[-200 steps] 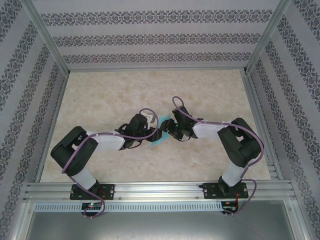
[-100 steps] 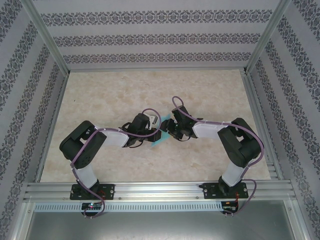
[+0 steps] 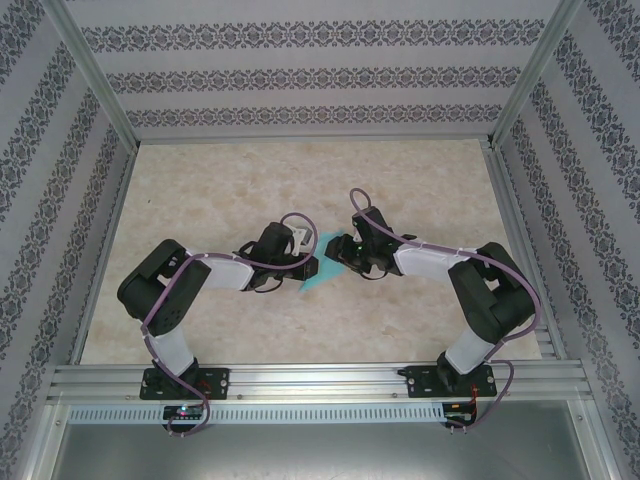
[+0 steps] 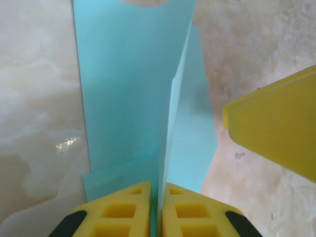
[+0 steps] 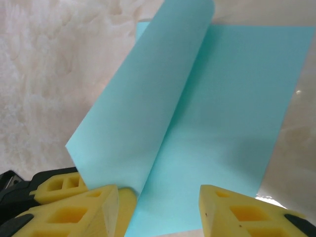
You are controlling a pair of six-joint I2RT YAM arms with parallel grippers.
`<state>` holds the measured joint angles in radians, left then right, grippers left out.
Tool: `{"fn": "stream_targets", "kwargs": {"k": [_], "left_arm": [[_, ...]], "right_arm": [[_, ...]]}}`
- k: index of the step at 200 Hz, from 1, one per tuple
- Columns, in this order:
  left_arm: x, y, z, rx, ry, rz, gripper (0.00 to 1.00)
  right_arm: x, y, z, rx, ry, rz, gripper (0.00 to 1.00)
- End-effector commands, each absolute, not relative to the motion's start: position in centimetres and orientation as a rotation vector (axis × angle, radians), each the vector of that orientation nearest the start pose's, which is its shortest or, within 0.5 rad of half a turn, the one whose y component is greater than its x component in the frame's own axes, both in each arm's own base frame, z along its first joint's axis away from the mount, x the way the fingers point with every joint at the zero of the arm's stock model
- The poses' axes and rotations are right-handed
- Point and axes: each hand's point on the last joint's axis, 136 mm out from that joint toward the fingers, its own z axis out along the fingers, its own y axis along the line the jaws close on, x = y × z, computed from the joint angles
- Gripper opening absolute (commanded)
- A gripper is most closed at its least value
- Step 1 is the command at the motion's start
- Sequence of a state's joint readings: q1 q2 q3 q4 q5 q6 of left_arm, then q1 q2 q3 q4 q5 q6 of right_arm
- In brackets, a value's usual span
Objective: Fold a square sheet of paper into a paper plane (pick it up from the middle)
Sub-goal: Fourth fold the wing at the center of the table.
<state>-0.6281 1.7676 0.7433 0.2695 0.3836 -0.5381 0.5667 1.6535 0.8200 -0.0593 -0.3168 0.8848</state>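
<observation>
Paper (image 3: 320,274) more visible than before

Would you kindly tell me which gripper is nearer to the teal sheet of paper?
Left. The left gripper is shut on a raised fold of the sheet, touching it. The right gripper is open, straddling another edge of it, contact unclear.

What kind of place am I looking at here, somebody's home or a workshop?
Probably a robot test booth, not a home: a left arm and right arm bolted to a metal rail, a marble-look tabletop boxed in by wallpapered panels, and a teal paper sheet between them.
</observation>
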Motion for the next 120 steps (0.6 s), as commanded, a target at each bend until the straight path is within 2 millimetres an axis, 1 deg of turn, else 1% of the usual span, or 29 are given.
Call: {"fn": "stream_targets", "kwargs": {"k": [1,30,75,103,120], "left_arm": [[30.5,-30.3,4.0,0.304,2.434,-1.067,0.12],[30.5,-30.4,3.8,0.277,2.444,-1.091,0.12],[30.4,-30.5,3.4,0.263,2.460,-1.101,0.11],[30.4,-30.5,3.1,0.257,2.473,-1.110,0.12],[30.4,-30.6,3.1,0.256,2.477,-1.112,0.15]], "right_arm": [[31.2,26.9,5.6,0.189,2.635,1.020,0.48],[31.4,27.6,5.1,0.189,2.644,1.056,0.49],[31.5,28.2,4.5,0.187,2.659,1.076,0.51],[31.6,27.9,3.6,0.218,2.680,1.055,0.51],[31.5,27.4,2.7,0.253,2.711,1.012,0.51]]}}
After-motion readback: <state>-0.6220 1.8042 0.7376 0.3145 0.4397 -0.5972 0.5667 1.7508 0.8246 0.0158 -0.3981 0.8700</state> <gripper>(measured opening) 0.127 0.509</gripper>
